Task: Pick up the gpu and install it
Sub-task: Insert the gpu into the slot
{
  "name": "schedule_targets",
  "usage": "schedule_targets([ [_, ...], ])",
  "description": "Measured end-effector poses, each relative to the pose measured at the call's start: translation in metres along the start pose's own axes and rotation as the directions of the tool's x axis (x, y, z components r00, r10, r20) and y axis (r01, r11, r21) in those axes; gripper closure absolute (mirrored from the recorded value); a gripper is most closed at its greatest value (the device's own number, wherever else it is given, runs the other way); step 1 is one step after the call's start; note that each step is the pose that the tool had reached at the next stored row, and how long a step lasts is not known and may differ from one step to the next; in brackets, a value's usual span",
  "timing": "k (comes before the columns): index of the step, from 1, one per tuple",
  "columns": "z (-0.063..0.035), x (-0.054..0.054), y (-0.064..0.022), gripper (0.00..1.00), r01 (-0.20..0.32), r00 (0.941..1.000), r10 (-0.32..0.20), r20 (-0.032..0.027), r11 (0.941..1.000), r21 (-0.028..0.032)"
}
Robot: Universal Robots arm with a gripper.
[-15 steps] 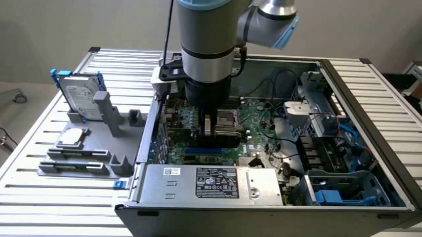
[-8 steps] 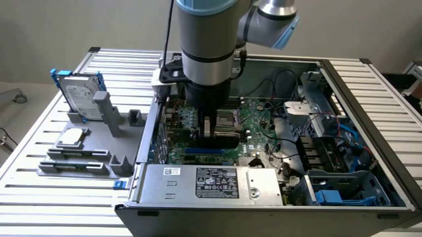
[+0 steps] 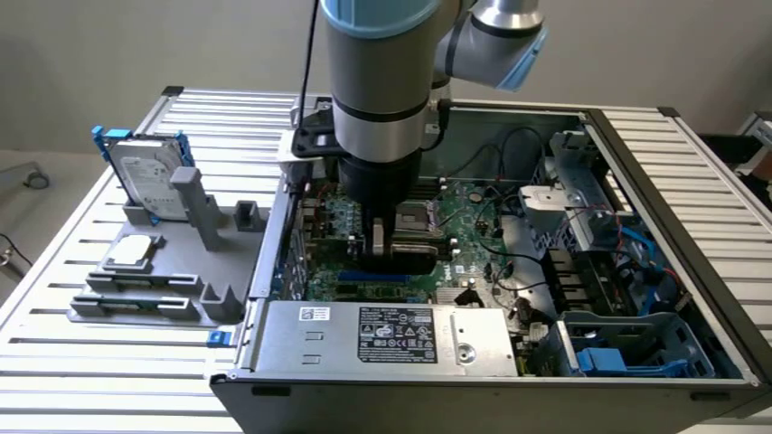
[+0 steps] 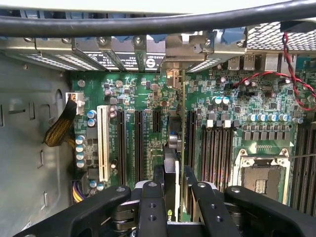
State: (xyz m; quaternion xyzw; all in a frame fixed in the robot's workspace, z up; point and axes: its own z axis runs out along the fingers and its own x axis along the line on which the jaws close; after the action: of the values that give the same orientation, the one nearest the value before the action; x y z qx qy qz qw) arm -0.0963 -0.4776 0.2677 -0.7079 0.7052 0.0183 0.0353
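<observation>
Where the gripper (image 4: 177,210) pinches it between two black fingers (image 4: 150,207), the gpu (image 4: 173,163) stands on edge inside the case (image 3: 675,181). It is over the black slots (image 4: 139,143) of the green motherboard (image 4: 237,106), with its silver bracket (image 4: 174,79) toward the case's rear wall. Whether its lower edge sits in a slot cannot be told. A white slot (image 4: 103,143) lies off to one side of the card and the bare CPU socket (image 4: 259,177) to the other, with red and black wires (image 4: 261,76) running above the board. Seen from the exterior view, the arm (image 3: 380,81) reaches straight down into the open case. A silver power supply (image 3: 386,330) with a white label sits along the case's near side, and a drive cage (image 3: 627,348) with blue parts sits at the exterior view's right. The case lies on a slatted metal table (image 3: 97,362). On the exterior view's left, a gray fixture (image 3: 157,262) on the table holds a hard drive (image 3: 151,181) upright in a blue frame. Behind the table is a plain pale wall (image 3: 145,45), and gray floor (image 3: 18,217) shows past the table's edge.
</observation>
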Motion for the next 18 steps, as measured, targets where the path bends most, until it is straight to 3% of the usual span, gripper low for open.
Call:
schedule_targets([
  [4,0.0018,0.0003,0.0,0.74,0.0,1.0,0.0,0.0051,1.0,-0.0017],
  [8,0.003,0.0005,0.0,0.74,-0.001,0.9999,0.001,0.0111,1.0,-0.0083],
  [18,0.0077,0.0017,0.0002,0.74,-0.001,0.9999,0.001,0.0119,0.9999,-0.0126],
])
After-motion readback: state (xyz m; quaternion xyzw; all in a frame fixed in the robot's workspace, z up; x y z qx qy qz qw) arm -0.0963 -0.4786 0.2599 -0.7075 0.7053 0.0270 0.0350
